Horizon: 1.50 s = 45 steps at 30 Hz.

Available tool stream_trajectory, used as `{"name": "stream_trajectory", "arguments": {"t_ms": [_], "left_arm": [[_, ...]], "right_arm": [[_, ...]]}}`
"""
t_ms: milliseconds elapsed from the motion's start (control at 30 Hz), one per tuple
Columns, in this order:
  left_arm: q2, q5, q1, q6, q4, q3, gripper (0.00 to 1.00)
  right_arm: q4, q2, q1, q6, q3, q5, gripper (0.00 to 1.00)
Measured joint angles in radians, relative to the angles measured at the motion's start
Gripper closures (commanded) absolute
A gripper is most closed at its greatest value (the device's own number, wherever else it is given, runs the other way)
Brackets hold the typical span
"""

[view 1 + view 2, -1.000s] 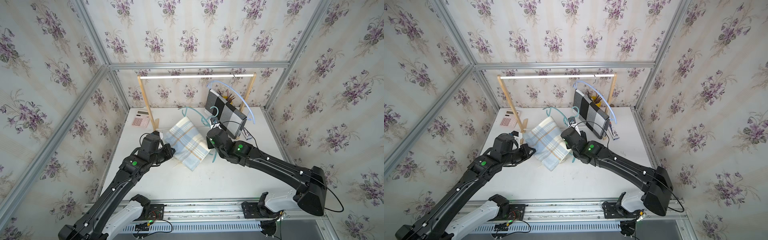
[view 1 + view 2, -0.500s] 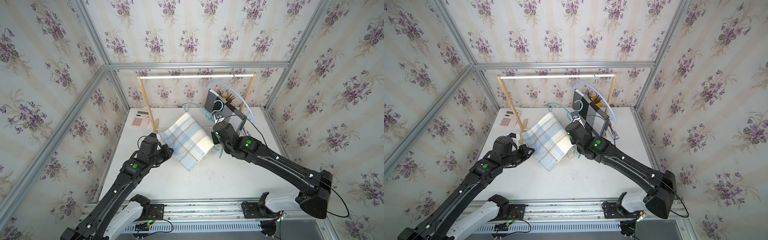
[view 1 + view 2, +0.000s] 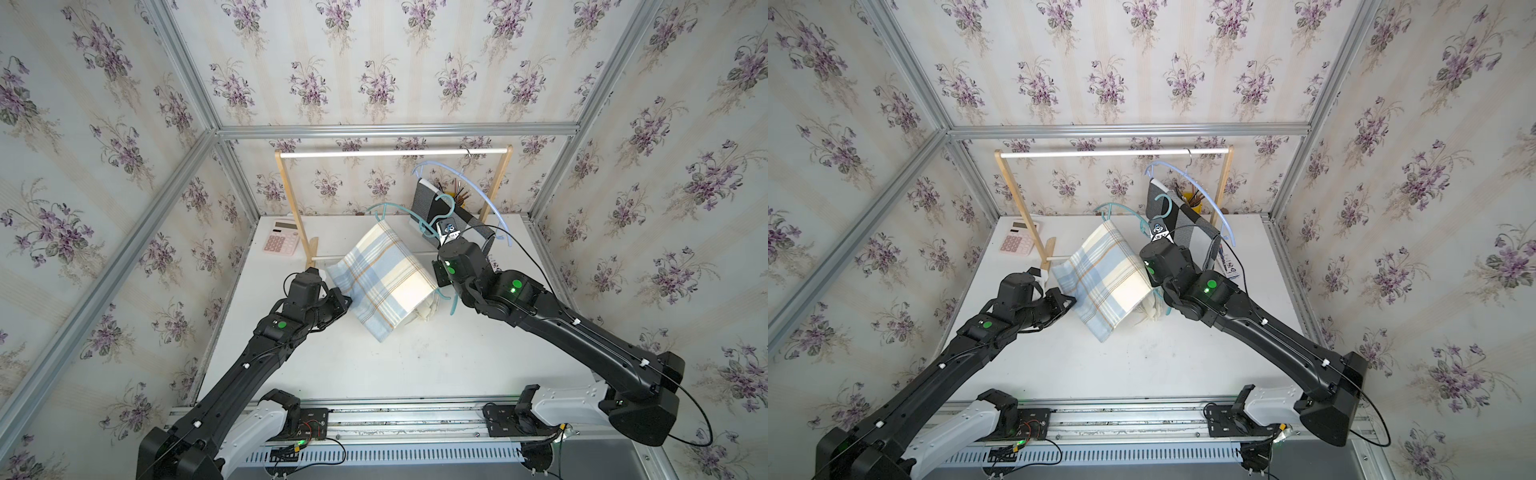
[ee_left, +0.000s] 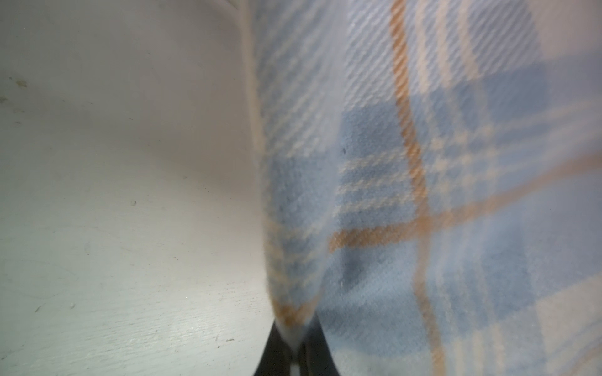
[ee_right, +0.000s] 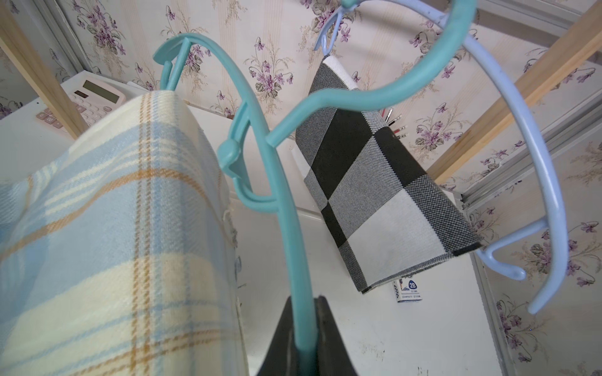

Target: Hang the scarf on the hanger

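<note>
The right gripper (image 5: 303, 328) was clamped hard on the curved arm of the teal hanger (image 5: 288, 211), its jaws closed on the thin plastic with no gap showing. From that grip the hanger's long axis ran steeply up and away toward the rack, and the hook branched off on the rack side. The scarf (image 3: 384, 278), a pale blue and cream plaid, hung over the hanger just beside the grip, on the side toward the left arm. Its fold reached up near the hanger's far tip and its length sloped down to the table (image 3: 415, 365); the cloth hid which bar bore it, and whether the lowest corner touched the tabletop could not be told. At the scarf's outer edge the left gripper (image 4: 294, 345) was pinched shut on a fold of the fabric. So both arms had hold of the load, the left on cloth and the right alone on the hanger. The scarf looked already draped. What seemed left was for the left gripper to let go — and the white rail (image 3: 395, 153) stood behind and above the hook, where a light-blue hanger (image 5: 557, 208) carried a checked scarf (image 5: 374, 182).
</note>
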Motion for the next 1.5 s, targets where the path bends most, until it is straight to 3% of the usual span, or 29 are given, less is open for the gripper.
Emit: {"name": "stream_trajectory", "arguments": {"t_ms": [167,400,600,867,1033,1133,1500], "left_arm": [[0.134,0.079,-0.018,-0.031,0.108,0.007,1.00],[0.296,0.118,-0.118,-0.074,0.210,0.110,1.00],[0.341,0.116,-0.154,-0.081,0.220,0.162,0.73],[0.342,0.080,-0.155,-0.068,0.152,0.192,0.72],[0.338,0.030,-0.155,-0.028,0.075,0.222,0.47],[0.318,-0.020,-0.154,0.001,0.013,0.234,0.39],[0.100,-0.127,-0.151,0.059,-0.195,0.327,0.38]], "right_arm": [[-0.017,-0.035,0.000,0.000,0.024,-0.026,1.00],[-0.022,-0.069,-0.001,0.003,0.034,-0.031,1.00],[-0.023,-0.069,-0.001,0.003,0.043,-0.033,1.00],[-0.036,-0.070,-0.001,-0.015,0.059,-0.031,1.00],[-0.056,-0.070,-0.001,-0.043,0.079,-0.022,1.00],[-0.069,-0.070,-0.001,-0.053,0.091,-0.015,1.00],[-0.091,-0.066,0.010,-0.096,0.101,-0.047,1.00]]}}
